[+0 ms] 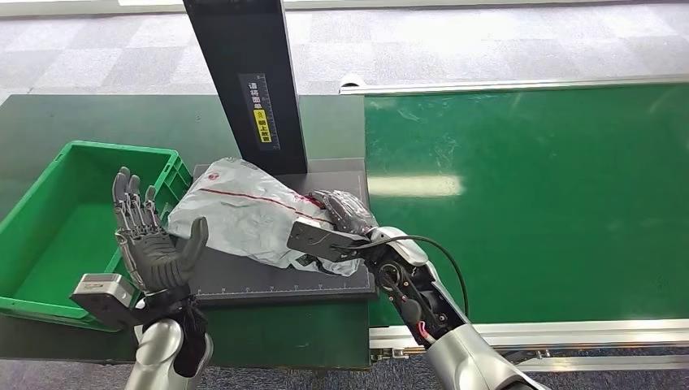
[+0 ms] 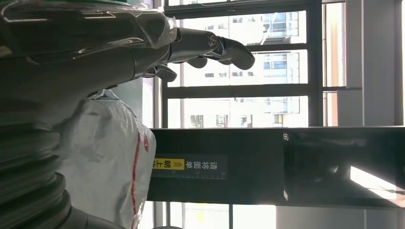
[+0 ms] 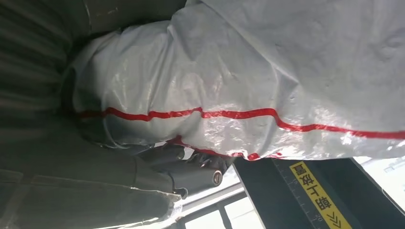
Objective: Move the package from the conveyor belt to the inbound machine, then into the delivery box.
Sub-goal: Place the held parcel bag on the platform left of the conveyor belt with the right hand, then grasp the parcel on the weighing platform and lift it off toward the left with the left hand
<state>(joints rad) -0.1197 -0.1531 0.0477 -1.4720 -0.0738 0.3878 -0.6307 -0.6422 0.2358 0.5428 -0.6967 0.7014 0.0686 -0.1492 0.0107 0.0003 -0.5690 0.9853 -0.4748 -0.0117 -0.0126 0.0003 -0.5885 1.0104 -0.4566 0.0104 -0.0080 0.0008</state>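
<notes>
Green belting flanks the scanner plate [image 1: 268, 280], where the right hand [image 1: 345, 213] grips the package [image 1: 244, 211], fingers half-hidden; left hand [image 1: 150, 236] spread, holding nothing.

**Your robot's two hands, one raised and one closed**

Your left hand [image 1: 152, 237] stands upright on its silver forearm, palm turned toward the right, fingers [image 1: 130, 199] spread and straight, thumb apart, holding nothing. Your right arm reaches forward from the lower edge, wrist bent inward, and its right hand [image 1: 341, 213] grips the package [image 1: 244, 213], fingers curled over the wrapping.
</notes>
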